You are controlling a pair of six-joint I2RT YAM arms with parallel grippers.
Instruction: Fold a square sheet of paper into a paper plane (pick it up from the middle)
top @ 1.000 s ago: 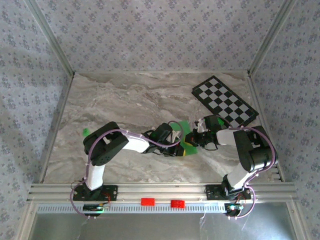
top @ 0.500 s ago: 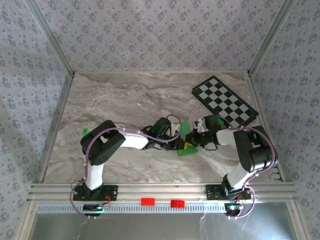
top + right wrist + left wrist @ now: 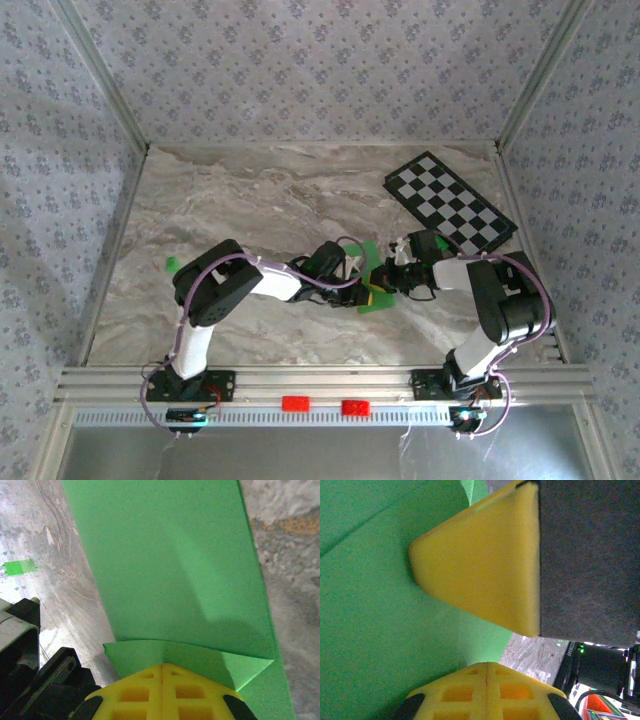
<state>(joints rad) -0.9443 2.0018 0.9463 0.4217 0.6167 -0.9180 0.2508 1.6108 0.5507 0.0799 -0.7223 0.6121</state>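
Since 0.5 s ago the left arm's elbow has swung a little toward the black-and-white checkered board (image 3: pixel 450 205), while its wrist has barely shifted and the right arm has kept its pose.

The left gripper (image 3: pixel 363 289) is clenched: in its wrist view its 2 yellow gridded fingers (image 3: pixel 465 692) meet along 1 seam just above the sheet of thin bright green paper (image 3: pixel 370 605). I cannot tell whether any paper is nipped between them. Ahead of them a yellow wedge-shaped pad (image 3: pixel 480 570), backed by dark grey material, rests with its blunt tip against the green surface.

The right gripper (image 3: pixel 390 278) is clenched too. Its yellow fingers (image 3: pixel 140 692) are pressed together at the edge of a small triangular flap folded over the sheet (image 3: pixel 165 570). Whether they pinch that flap or only bear down on it is unclear. Beyond the flap, the paper runs away from the camera as a flat band with 1 soft crease shadow.

From above, the 2 grippers meet tip to tip over the sheet (image 3: pixel 374 254), which lies on the near-left side of the board, close to it but apart.

A small piece of green tape lies far to the left of the board, past the left elbow. All of it rests on the grey marble-patterned table (image 3: pixel 250 200).
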